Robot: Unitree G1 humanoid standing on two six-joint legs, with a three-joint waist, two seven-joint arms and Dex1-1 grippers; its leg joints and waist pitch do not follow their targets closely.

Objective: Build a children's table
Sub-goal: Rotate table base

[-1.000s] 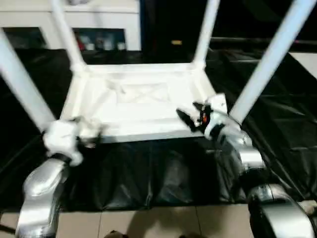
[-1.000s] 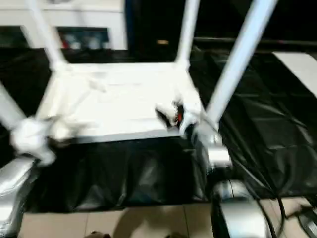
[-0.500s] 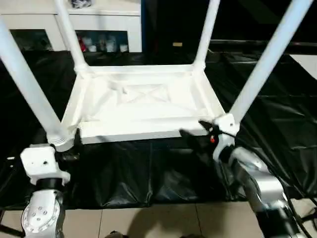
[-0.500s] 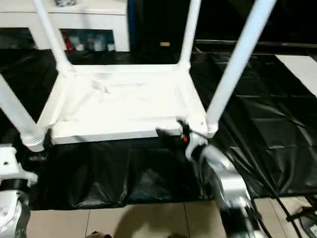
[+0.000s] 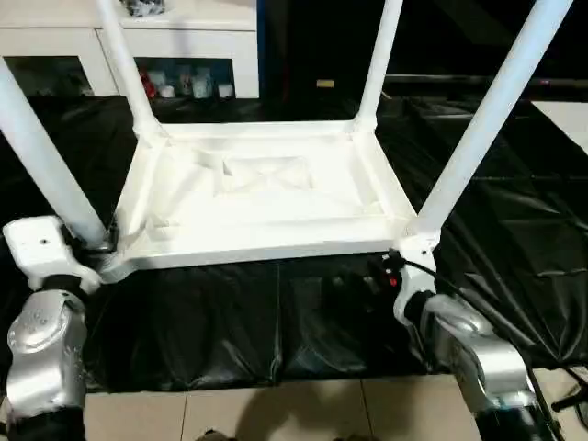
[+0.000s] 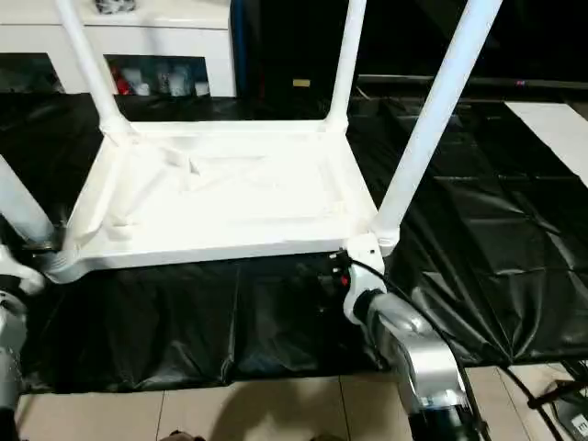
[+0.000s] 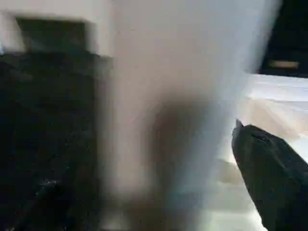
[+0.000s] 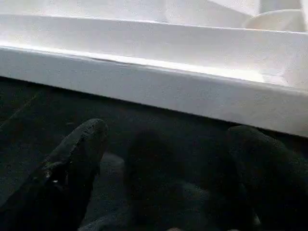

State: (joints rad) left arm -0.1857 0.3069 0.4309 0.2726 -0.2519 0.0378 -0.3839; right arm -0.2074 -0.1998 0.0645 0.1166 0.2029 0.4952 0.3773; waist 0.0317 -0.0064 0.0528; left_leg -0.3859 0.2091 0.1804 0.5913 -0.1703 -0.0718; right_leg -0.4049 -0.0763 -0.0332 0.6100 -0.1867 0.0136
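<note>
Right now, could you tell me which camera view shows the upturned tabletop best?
The right eye view: the whole tabletop lies underside up on the black sheet. The left eye view shows it likewise. The right wrist view gives its near rim; the left wrist view gives a blurred corner.

Dim room, bright overexposed tabletop (image 5: 257, 197) — left wrist view badly blurred, right wrist soft.

Under my work I see a black plastic sheet (image 5: 276, 322), wrinkled and glossy, spread over a work table and reaching back to the far wall. Its near edge stops short of me, leaving a strip of pale tiled floor (image 5: 276, 413) bare in front. At the back stands a white cabinet (image 5: 197, 41) with glass doors, small items on its shelf too blurred for me to name, and a black cable (image 6: 542, 395) runs across the tiles on my right.
</note>
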